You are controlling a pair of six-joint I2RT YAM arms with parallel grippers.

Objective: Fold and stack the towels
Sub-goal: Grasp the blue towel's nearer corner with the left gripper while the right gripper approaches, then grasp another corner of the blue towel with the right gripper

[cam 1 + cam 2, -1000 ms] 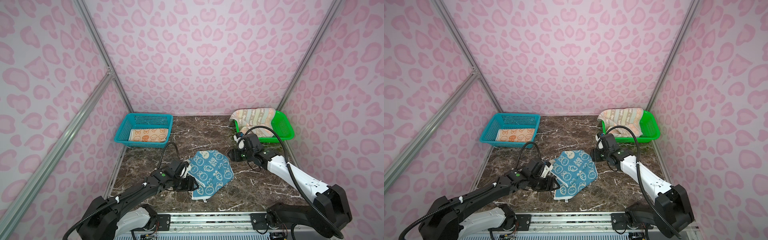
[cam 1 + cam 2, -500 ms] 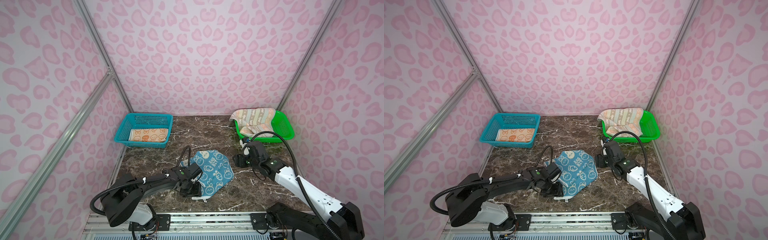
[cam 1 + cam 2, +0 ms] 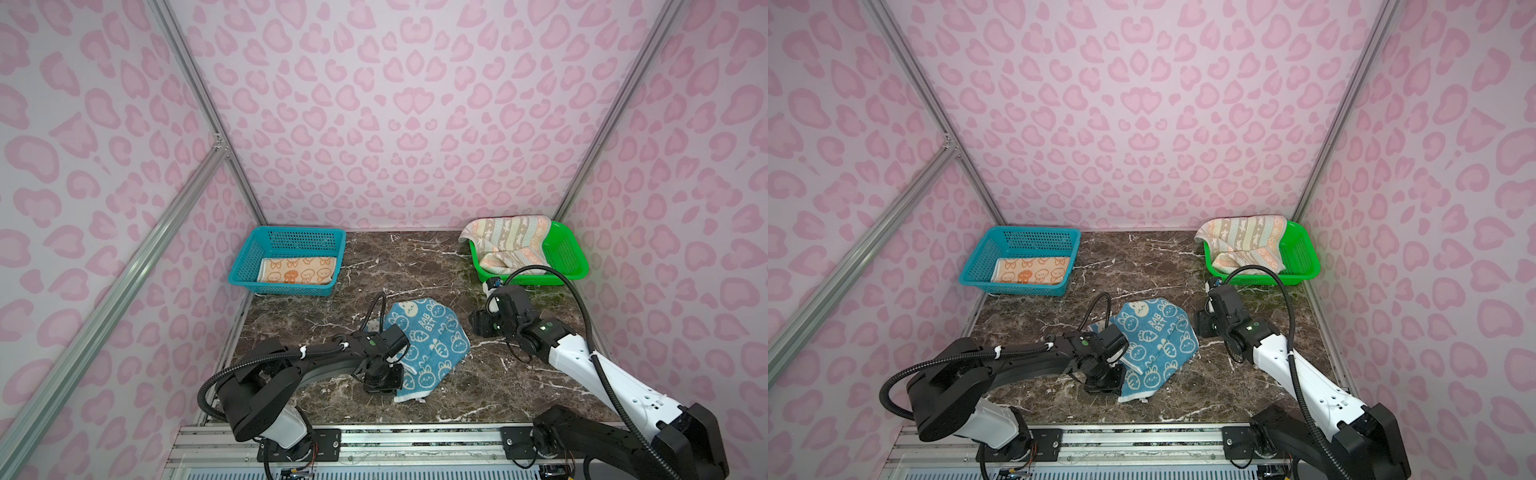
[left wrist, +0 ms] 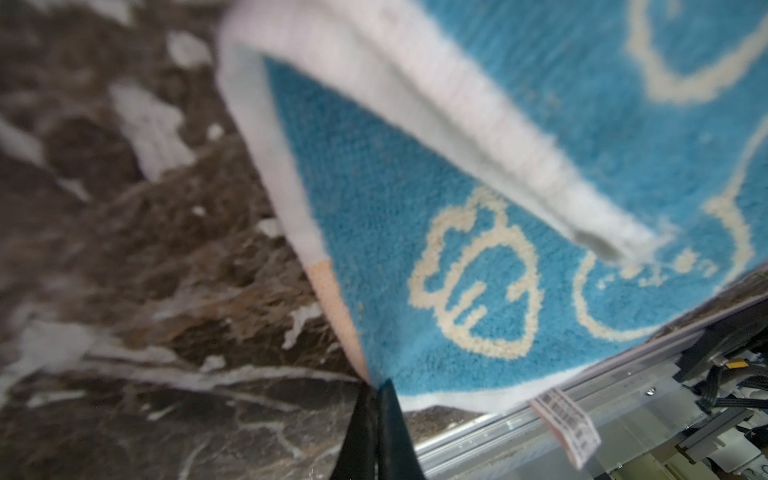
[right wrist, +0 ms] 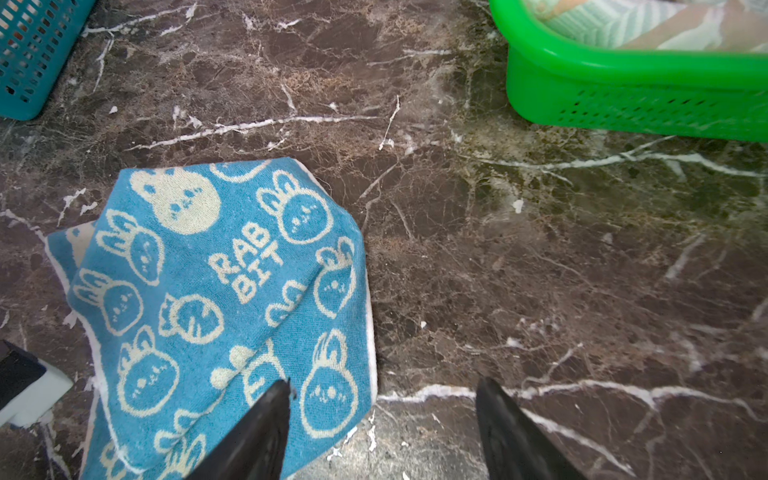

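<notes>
Where the left claw [image 4: 376,415] shows in its wrist view, its two dark fingers are pressed together with no gap. The peach-and-white hem of the blue towel [image 4: 457,249] runs straight into their tips, so the claw appears to pinch that edge. A white-hemmed flap is folded over the towel's printed face just beyond, and a small label [image 4: 565,428] sticks out from the nearer hem. In both top views this claw sits low at the towel's left edge, in the lower middle of the frame.

The right claw [image 5: 380,432] stands wide open with nothing between its fingers. One finger [image 5: 257,432] is over the towel's right border and the other is over bare worktop [image 5: 540,249]. In a top view this claw hangs just right of the towel, a little below centre height.

The blue towel lies rumpled and partly folded on the dark marbled worktop at the centre, with "RAB BIT" and rabbit faces upward.

Farther out, the blue basket [image 3: 291,241] at the middle left of the frame holds a peach towel [image 3: 297,270] with orange faces, lying flat. The green basket [image 3: 569,257] at the middle right holds a chevron towel [image 3: 507,241], bunched, with one corner draped over the basket's left rim.
</notes>
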